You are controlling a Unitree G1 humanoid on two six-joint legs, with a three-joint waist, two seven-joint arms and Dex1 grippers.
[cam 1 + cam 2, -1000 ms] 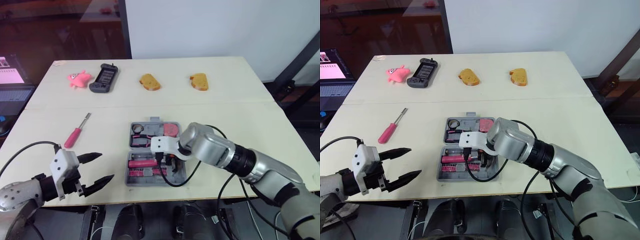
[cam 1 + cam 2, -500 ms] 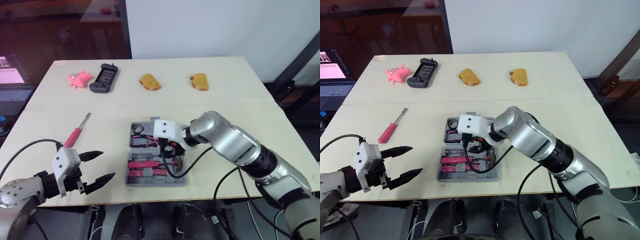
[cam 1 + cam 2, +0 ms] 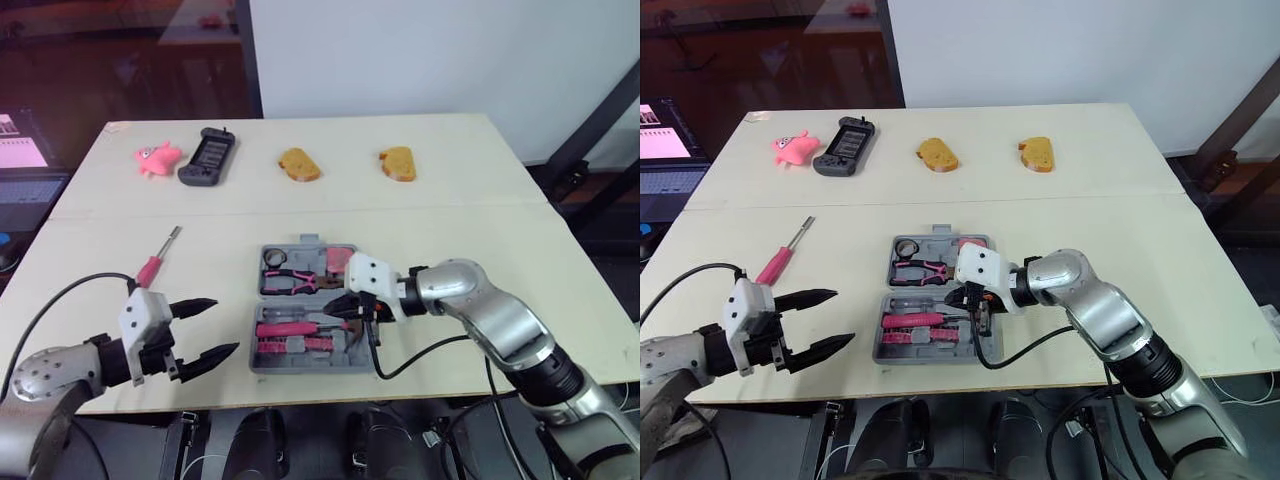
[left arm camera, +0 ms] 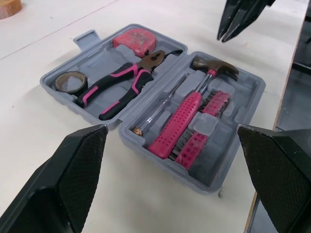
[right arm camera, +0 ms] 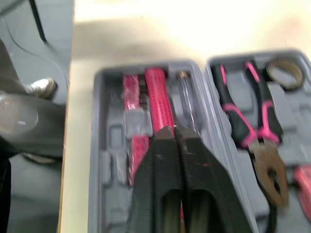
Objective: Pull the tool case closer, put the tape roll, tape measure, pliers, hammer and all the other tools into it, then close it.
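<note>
The grey tool case (image 4: pixel 87 39) lies open near the table's front edge. Its far half holds the tape roll (image 4: pixel 69 81), pink-and-black pliers (image 4: pixel 119 87) and red tape measure (image 4: pixel 134 43). Its near half holds the pink-handled hammer (image 4: pixel 182 119), a clear-handled screwdriver (image 4: pixel 156 112) and pink bit strips. My right gripper (image 3: pixel 332 309) is shut and holds nothing, its tips over the hammer half at the case's right side. My left gripper (image 3: pixel 226 325) is open, just left of the case. A pink screwdriver (image 3: pixel 154 263) lies on the table further left.
Along the table's far side lie a pink toy (image 3: pixel 157 157), a black handheld console (image 3: pixel 208 156) and two bread pieces (image 3: pixel 299 164) (image 3: pixel 397 163). A laptop (image 3: pixel 22 170) stands beyond the left edge. A black cable hangs from my right wrist across the case's right side.
My right arm has drawn back to the right, off the middle of the case, uncovering its contents. The left gripper has edged right toward the case.
</note>
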